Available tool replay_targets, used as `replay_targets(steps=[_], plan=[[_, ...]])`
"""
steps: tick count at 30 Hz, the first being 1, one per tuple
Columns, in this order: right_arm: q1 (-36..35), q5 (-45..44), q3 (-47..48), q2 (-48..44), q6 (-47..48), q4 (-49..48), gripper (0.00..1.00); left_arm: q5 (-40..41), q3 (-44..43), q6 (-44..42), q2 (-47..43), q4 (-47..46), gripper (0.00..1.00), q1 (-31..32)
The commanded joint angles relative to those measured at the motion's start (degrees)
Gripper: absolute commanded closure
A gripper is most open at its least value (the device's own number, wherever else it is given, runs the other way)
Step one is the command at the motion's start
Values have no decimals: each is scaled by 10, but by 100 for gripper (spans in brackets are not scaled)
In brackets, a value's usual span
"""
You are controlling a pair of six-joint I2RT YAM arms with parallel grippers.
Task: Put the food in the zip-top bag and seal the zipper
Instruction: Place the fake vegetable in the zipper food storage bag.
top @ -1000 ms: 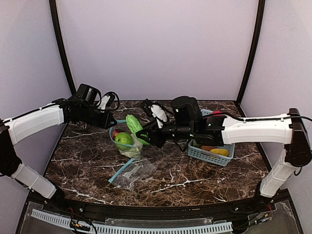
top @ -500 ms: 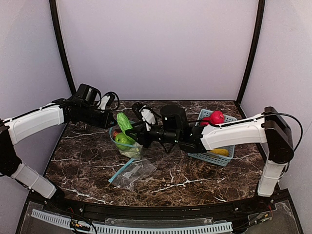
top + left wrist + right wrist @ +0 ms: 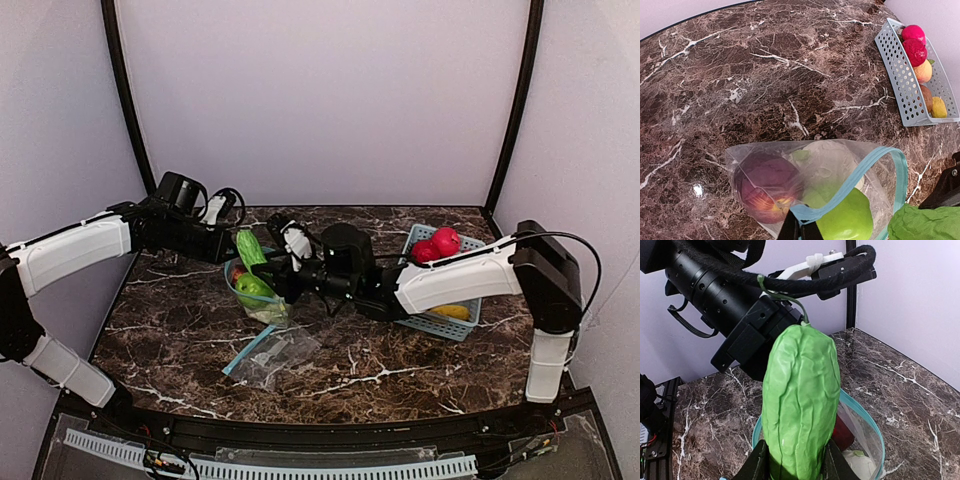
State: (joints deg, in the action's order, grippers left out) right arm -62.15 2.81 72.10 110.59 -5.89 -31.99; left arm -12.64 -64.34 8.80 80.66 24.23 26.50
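Rim of zip-top bag [image 3: 765,155] pinched by left claw [image 3: 800,232], closed tight; mouth held open. Inside: red apple [image 3: 765,187], green apple [image 3: 845,220]. Wrinkled green vegetable [image 3: 801,400] gripped upright by right claw [image 3: 795,460], just above bag mouth. Blue basket [image 3: 425,320] set at bag's 3 o'clock on desk [image 3: 180,320].

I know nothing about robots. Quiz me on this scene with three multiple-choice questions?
1. Where is the light-blue basket? A) by the right arm B) by the left arm C) between the arm bases
2. What colour is the piece in the right gripper? A) red B) green C) yellow
3. How is the mouth of the zip-top bag? A) zipped shut B) open C) folded flat
Answers: 1 A, it stands beside that arm; 2 B, wrinkled green vegetable; 3 B, left gripper holds its blue rim in a loop.
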Motion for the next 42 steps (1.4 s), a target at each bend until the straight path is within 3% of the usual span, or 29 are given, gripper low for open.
replay_targets(steps=[1, 25, 42], plan=[[-4, -20, 14, 18, 0, -40, 71, -5, 3, 1, -20, 1, 99, -1], [-2, -70, -12, -2, 35, 91, 73, 0, 2, -2, -23, 2, 99, -1], [2, -128, 123, 32, 122, 382, 72, -3, 2, -1, -20, 1, 99, -1]])
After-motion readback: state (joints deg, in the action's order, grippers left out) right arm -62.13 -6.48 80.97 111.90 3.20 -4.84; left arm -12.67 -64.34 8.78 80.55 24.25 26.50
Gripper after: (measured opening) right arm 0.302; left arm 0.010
